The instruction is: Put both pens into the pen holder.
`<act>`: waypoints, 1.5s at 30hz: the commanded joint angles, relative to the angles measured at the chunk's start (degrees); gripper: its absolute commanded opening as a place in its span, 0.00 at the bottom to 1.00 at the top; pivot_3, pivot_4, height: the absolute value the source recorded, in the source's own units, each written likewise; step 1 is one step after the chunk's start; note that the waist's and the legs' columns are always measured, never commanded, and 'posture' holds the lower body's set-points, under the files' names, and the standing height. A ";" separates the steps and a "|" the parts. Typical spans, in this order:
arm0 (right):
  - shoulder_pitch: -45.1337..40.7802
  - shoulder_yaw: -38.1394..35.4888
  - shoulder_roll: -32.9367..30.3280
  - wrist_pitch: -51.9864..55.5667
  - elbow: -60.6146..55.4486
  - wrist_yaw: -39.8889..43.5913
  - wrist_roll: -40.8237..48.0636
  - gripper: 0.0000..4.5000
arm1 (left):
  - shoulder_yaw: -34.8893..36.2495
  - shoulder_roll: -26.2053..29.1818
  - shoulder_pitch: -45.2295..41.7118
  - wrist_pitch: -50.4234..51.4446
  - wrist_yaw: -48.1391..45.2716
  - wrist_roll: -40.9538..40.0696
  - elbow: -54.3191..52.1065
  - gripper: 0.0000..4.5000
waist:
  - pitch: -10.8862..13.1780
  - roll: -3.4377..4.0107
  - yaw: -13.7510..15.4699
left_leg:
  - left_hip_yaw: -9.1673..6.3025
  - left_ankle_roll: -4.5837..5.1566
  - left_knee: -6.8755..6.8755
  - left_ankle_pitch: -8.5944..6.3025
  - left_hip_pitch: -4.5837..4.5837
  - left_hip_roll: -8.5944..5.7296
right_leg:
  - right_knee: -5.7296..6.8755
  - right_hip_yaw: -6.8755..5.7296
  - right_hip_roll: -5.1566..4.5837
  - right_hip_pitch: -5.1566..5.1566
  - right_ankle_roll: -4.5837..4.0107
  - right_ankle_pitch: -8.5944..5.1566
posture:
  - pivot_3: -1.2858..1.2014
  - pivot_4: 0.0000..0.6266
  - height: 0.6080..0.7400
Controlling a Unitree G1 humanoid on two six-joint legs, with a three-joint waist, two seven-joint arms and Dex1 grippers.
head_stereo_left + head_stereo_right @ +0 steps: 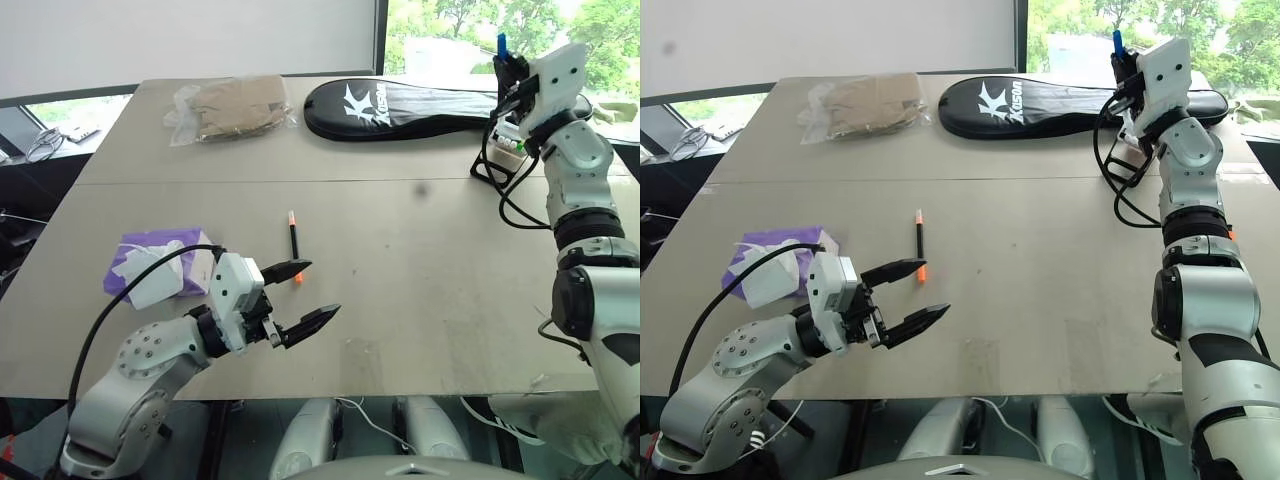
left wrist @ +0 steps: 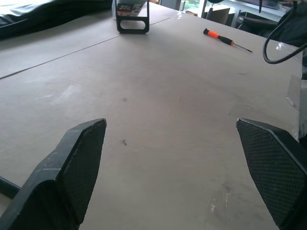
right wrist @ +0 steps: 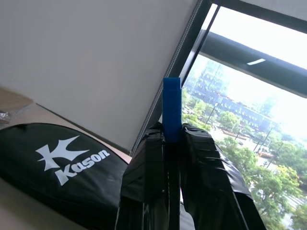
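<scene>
The left gripper, black-fingered, hovers low over the grey table with jaws spread wide and empty. Just beyond its fingertips lies the slim black pen with an orange cap. Far across, the right gripper is raised, clamped tight on the blue-capped pen, directly above the small black-framed pen holder, beside the long black racket bag.

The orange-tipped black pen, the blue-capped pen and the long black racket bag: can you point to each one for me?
Orange-tipped black pen (image 1: 294,246): left eye view, middle of its black barrel.
Blue-capped pen (image 3: 171,109): right wrist view, on its blue cap above the right claw's fingers.
Long black racket bag (image 1: 400,108): left eye view, middle of its black cover.
</scene>
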 commanded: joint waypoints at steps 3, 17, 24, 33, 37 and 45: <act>-1.67 -0.51 -0.33 -2.85 1.06 -2.59 -0.12 0.02 | 2.58 -0.42 -3.49 0.57 1.44 -4.59 -3.35 1.00 | 0.00 0.00 0.07 | 0.03 0.00 0.01 0.00 0.00 0.01 | 0.03 0.02 0.00 0.00 0.00 0.00 | 0.52 0.24 1.00; -0.86 0.47 -0.06 -5.83 6.56 -9.32 -3.69 0.02 | 4.73 -2.95 -15.95 4.22 10.44 -11.58 -3.01 1.00 | 0.00 -0.01 -0.21 | 0.25 0.00 0.05 0.00 0.00 0.09 | 0.09 0.20 0.10 -0.07 0.01 0.01 | 0.52 0.24 1.00; -0.92 0.81 -0.32 -5.54 8.03 -11.45 -5.01 0.02 | 4.80 -2.27 -16.94 6.52 13.83 -15.19 -5.88 1.00 | 0.00 -0.01 -0.08 | 0.28 -0.01 0.07 0.00 0.00 0.09 | 0.09 0.22 0.10 -0.08 0.01 0.01 | 0.52 0.24 1.00; -0.23 0.72 -0.65 -5.75 9.11 -13.84 -6.30 0.11 | 4.82 -1.68 -16.29 6.65 13.90 -15.20 -6.15 1.00 | 0.00 -0.01 -0.11 | 0.31 -0.01 0.07 0.00 0.01 0.11 | 0.10 0.25 0.14 -0.08 0.01 0.01 | 0.52 0.24 1.00; 0.16 0.78 -1.03 -6.49 9.07 -14.77 -6.66 0.42 | 4.88 -1.65 -16.05 6.57 13.92 -15.00 -6.07 1.00 | 0.00 -0.01 -0.04 | 0.31 -0.01 0.08 0.00 0.01 0.11 | 0.11 0.25 0.14 -0.07 0.01 0.01 | 0.52 0.24 1.00; 1.04 0.53 -1.37 -7.49 8.15 -14.88 -6.13 0.99 | 4.00 -2.03 -15.61 6.29 13.64 -14.06 -5.33 1.00 | 0.00 -0.01 -0.11 | 0.34 -0.01 0.08 0.00 0.01 0.12 | 0.11 0.28 0.15 -0.08 0.01 0.01 | 0.52 0.24 1.00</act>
